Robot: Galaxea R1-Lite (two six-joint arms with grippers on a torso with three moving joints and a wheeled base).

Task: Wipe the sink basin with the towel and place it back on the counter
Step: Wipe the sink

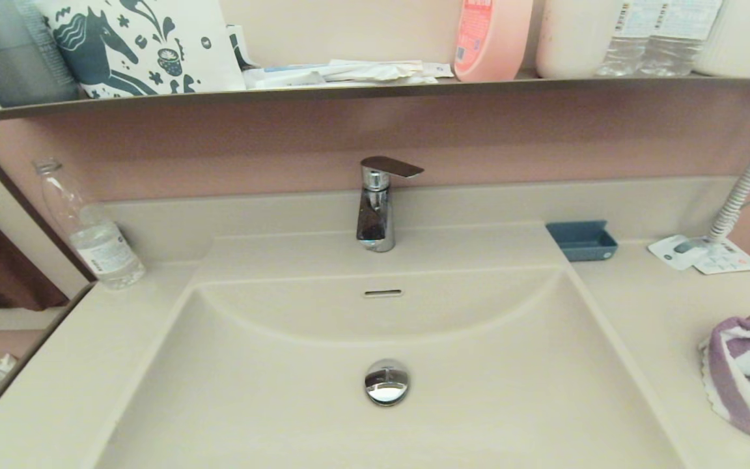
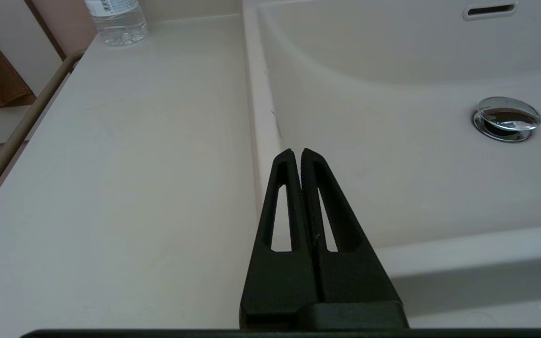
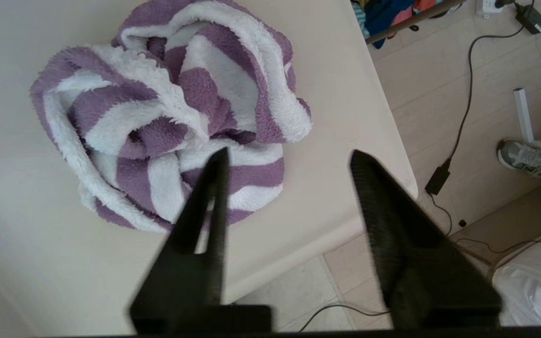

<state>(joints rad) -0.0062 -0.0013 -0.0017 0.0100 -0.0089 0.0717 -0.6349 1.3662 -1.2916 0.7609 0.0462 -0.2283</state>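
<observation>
A purple-and-white striped towel [image 1: 749, 378] lies bunched in a loose heap on the cream worktop [image 1: 661, 306], at the robot's right of the sink basin [image 1: 271, 391] and near the worktop's front edge. The basin itself holds only its round chrome drain plug [image 1: 387, 382], w/ the narrow overflow slot [image 1: 383, 293] in the curved back wall above it.

Right end effector [image 3: 289, 157] hangs over the towel's near side, fingers spread wide apart and gripping nothing; one fingertip sits over the cloth, the other over bare worktop by the edge. Left end effector [image 2: 297, 152] is parked over the basin's left rim, fingers pressed together and empty, worktop on one side of it and basin on the other. Neither arm shows in the head view.

Behind the basin stands a chrome faucet [image 1: 376, 207], lever pointing toward the robot's right. A small blue tray [image 1: 582, 240] rests at the basin's back right corner; a clear water bottle [image 1: 88, 228] stands at the back left of the worktop. A white coiled cord [image 1: 749, 179] drops to paper cards [image 1: 700, 255] at far right. On the dark-edged shelf [image 1: 375, 90] above: a white bag w/ dark-blue horse print [image 1: 140, 42], a pink bottle [image 1: 489, 36], loose papers.
</observation>
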